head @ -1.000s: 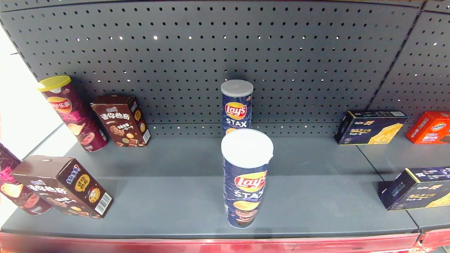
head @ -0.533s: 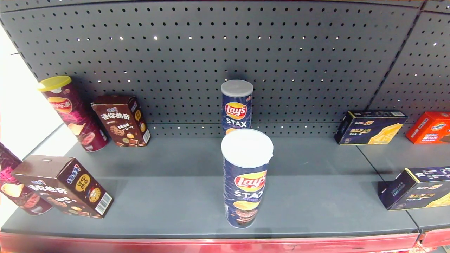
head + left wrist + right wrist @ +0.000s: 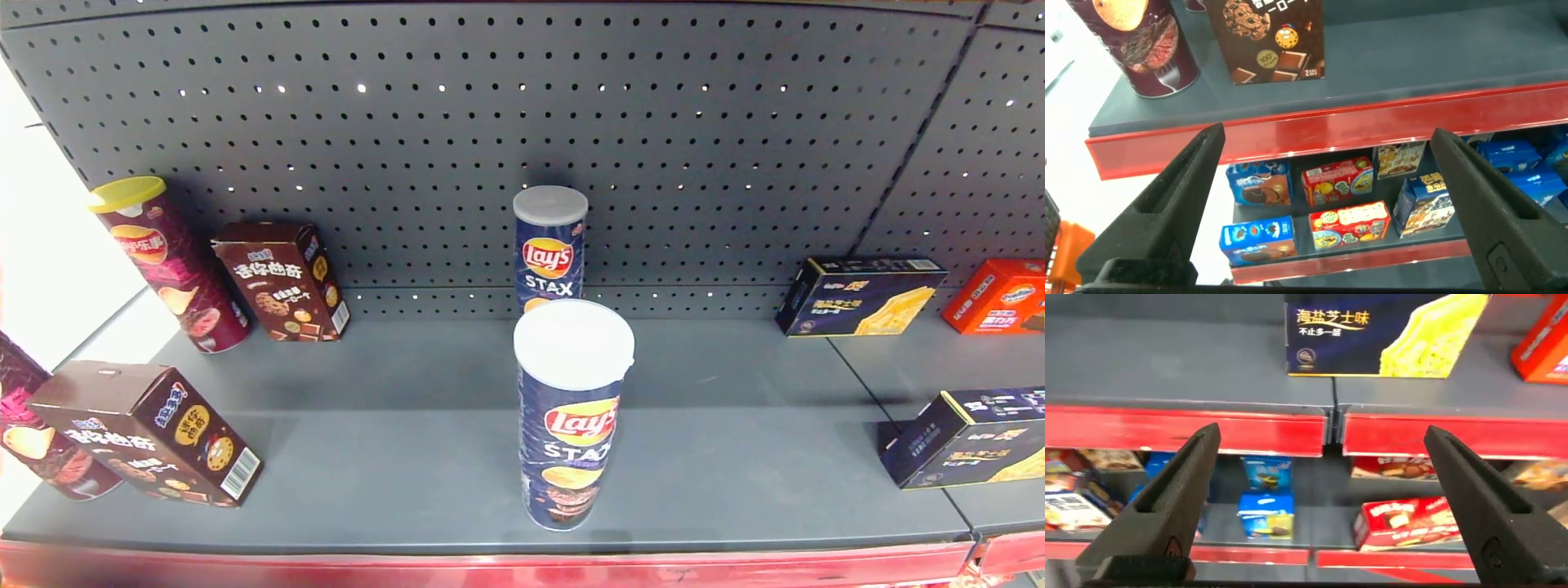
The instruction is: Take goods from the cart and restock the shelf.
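Note:
Two dark blue chip cans stand on the grey shelf [image 3: 392,457]: one near the front [image 3: 571,416], one behind it by the pegboard [image 3: 549,249]. A maroon can [image 3: 167,261] and brown cookie boxes [image 3: 282,282] [image 3: 147,433] stand at the left. My left gripper [image 3: 1323,212] is open and holds nothing, out in front of the shelf's red edge [image 3: 1372,126] below a brown cookie box [image 3: 1266,37]. My right gripper [image 3: 1327,506] is open and holds nothing, out in front of the red edge [image 3: 1208,429] below a navy box [image 3: 1380,335].
Navy boxes [image 3: 857,296] [image 3: 963,437] and an orange box [image 3: 1000,296] lie on the right part of the shelf. A lower shelf holds several small snack boxes [image 3: 1339,180] [image 3: 1266,502]. Bare shelf surface lies on either side of the front can.

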### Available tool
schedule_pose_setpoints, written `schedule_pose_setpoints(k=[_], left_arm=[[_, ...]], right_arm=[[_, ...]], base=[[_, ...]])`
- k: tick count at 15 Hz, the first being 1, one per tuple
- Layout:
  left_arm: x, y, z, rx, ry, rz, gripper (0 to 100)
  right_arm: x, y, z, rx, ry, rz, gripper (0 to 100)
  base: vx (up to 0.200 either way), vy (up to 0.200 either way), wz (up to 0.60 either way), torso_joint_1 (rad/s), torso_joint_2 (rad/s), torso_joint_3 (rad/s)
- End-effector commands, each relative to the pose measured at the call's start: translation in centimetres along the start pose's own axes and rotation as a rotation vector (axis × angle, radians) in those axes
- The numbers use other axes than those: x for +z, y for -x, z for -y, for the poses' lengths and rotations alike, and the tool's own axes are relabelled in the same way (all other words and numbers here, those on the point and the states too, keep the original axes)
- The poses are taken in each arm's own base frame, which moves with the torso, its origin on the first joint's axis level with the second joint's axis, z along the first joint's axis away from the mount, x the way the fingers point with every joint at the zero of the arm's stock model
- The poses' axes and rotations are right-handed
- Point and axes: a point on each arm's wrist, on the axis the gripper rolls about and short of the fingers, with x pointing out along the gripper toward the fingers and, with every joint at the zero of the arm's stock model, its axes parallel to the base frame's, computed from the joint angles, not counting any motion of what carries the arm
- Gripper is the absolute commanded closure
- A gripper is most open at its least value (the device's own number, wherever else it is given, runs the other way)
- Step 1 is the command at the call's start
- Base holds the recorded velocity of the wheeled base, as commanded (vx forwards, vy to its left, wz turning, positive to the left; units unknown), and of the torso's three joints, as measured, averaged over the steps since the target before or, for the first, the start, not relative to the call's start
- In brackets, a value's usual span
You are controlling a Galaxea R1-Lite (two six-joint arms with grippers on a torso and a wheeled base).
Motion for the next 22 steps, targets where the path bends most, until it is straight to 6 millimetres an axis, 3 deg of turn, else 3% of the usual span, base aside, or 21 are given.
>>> schedule_pose_setpoints(k=[1, 5, 10, 13, 22], left_arm=[[0.0, 0.0, 0.0, -0.002, 0.0, 0.0, 0], [0.0, 0.0, 0.0, -0.002, 0.0, 0.0, 0], [0.0, -0.01, 0.0, -0.002, 0.0, -0.002, 0], [0.0, 0.0, 0.0, -0.002, 0.0, 0.0, 0], [0.01, -0.01, 0.12, -0.055, -0.003, 0.002, 0]], right_arm=[[0.07, -0.05, -0.15, 0.149, 0.045, 0.012, 0], [0.05, -0.03, -0.28, 0.212, 0.012, 0.01, 0], [0.06, -0.24, -0.39, -0.126, -0.01, -0.045, 0], [-0.1, 0.54, -0.59, -0.032, -0.013, 0.059, 0], [-0.74, 0.63, -0.7, -0.011, -0.043, 0.014, 0]], base=[[0.0, 0.0, 0.0, 0.0, 0.0, 0.0], [0.0, 0.0, 0.0, 0.0, 0.0, 0.0], [0.0, 0.0, 0.0, 0.0, 0.0, 0.0], [0.0, 0.0, 0.0, 0.0, 0.0, 0.0], [0.0, 0.0, 0.0, 0.0, 0.0, 0.0]])
